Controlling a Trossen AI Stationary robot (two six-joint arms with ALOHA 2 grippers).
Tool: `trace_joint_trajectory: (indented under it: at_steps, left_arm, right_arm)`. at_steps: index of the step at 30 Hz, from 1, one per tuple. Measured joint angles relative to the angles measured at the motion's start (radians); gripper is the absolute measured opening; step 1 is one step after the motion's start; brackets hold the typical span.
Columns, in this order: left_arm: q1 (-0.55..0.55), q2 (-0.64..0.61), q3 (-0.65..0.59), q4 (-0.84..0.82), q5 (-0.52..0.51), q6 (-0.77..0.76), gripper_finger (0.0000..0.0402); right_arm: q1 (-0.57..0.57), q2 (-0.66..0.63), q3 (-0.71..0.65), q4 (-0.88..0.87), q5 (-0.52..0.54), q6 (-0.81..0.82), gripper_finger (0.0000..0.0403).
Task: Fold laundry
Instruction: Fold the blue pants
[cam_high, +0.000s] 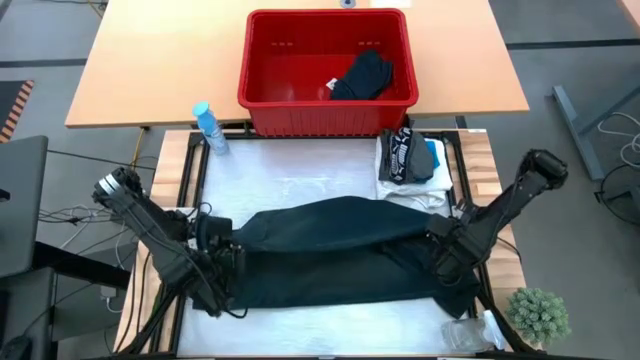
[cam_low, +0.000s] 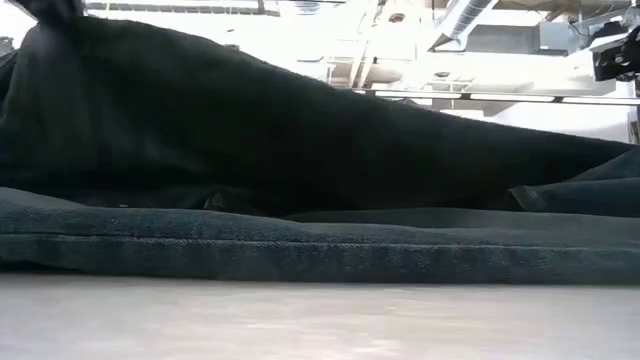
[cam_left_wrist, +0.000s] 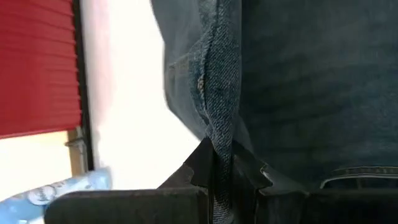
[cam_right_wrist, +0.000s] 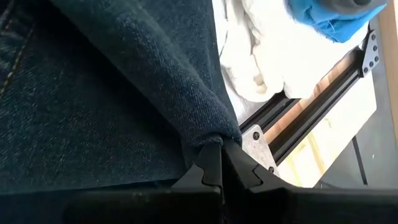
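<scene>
Long dark denim trousers (cam_high: 335, 255) lie crosswise on the white table cover, their lower layer flat (cam_low: 320, 245). An upper layer (cam_high: 340, 222) is doubled over it and bulges up between both grippers. My left gripper (cam_high: 226, 246) is shut on the trousers at their left end, and my right gripper (cam_high: 441, 240) is shut on them at their right end. A stack of folded garments, white (cam_high: 420, 190), teal (cam_high: 431, 155) and dark (cam_high: 402, 155), rests on the table's far right corner. One black garment (cam_high: 362, 77) lies in the red basket. My left gripper pinches a seamed edge of the denim (cam_left_wrist: 216, 140) between its two fingers (cam_left_wrist: 198, 167), slanting down from the table's left. The cloth runs away from the fingers in a ridge, raised off the lower layer. My right gripper pinches a folded bulge of the denim (cam_right_wrist: 211, 124) between its two fingertips (cam_right_wrist: 239, 163), slanting down from the table's right. The fold is more than one layer thick. It is held up off the table, and the cloth slopes away from it.
The red slotted basket (cam_high: 328, 112) stands on the wooden table beyond the far edge. A blue spray bottle (cam_high: 209, 128) stands at the far left corner. A small green plant (cam_high: 539, 313) and a clear plastic item (cam_high: 470, 330) sit at the near right. Black frame rails (cam_right_wrist: 292, 121) border the table.
</scene>
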Motion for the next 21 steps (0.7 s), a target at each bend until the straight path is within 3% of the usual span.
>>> trace_joint_trajectory:
  at_steps: [9, 15, 21]
  left_arm:
    - [-0.110, 0.216, -0.003, 0.011, 0.100, 0.041, 0.0012]
    - [-0.206, 0.253, 0.005, -0.029, 0.160, -0.105, 0.0012]
    - [-0.242, 0.253, 0.005, -0.034, 0.201, -0.220, 0.0012]
  right_arm:
    - [0.098, 0.000, 0.001, 0.005, -0.046, 0.038, 0.0018]
    - [0.172, 0.000, 0.028, 0.014, -0.053, 0.050, 0.0018]
    - [0.189, 0.012, 0.148, -0.001, -0.066, -0.137, 0.0018]
